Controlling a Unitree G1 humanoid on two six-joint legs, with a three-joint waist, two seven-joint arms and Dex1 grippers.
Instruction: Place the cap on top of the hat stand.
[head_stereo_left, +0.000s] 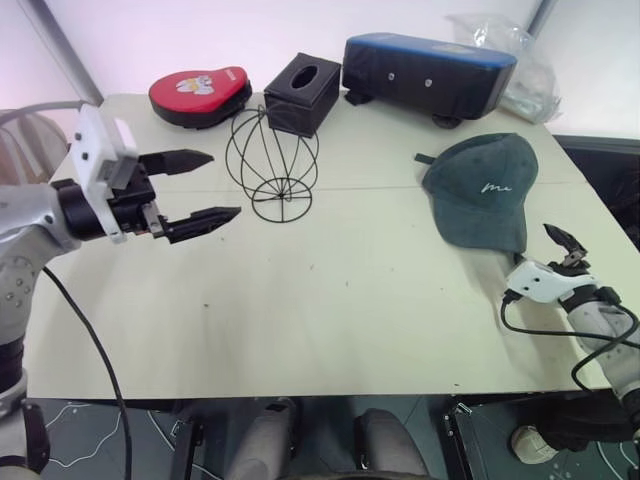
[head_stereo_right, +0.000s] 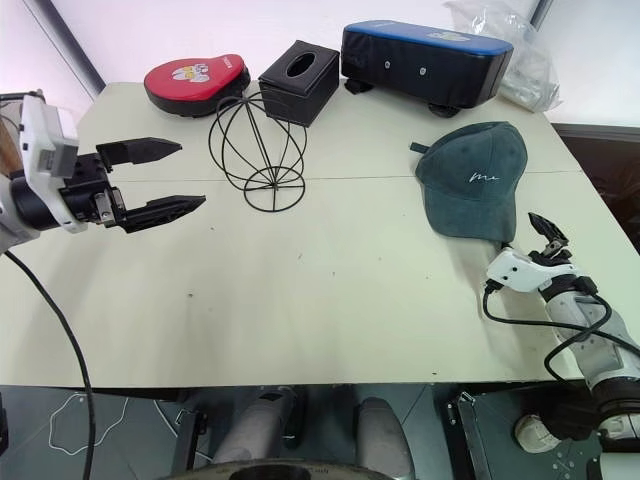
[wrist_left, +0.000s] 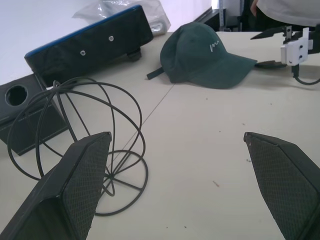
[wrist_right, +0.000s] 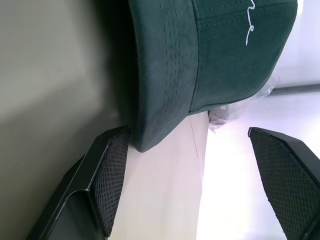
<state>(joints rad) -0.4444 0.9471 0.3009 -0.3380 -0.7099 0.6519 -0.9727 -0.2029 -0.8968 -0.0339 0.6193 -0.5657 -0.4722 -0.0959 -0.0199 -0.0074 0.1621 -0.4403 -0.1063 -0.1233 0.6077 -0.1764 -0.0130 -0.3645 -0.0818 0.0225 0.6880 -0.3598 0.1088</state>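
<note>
The right gripper (wrist_right: 192, 185) sat level with its fingers spread, the cap (head_stereo_right: 472, 180) lying on the table (head_stereo_right: 330, 300) just ahead, brim tip beside one finger. The hat stand (head_stereo_right: 258, 151) stood well off toward the left gripper (head_stereo_right: 160, 180), also spread. The approach step seemed underway; next, closing on the brim.

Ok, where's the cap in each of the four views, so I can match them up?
Left eye view: cap right of centre, on the table.
Right eye view: cap right of centre.
Left wrist view: upper middle, beyond the hat stand.
Right wrist view: brim up close.
Shared landmark: its white script embroidery.
</note>
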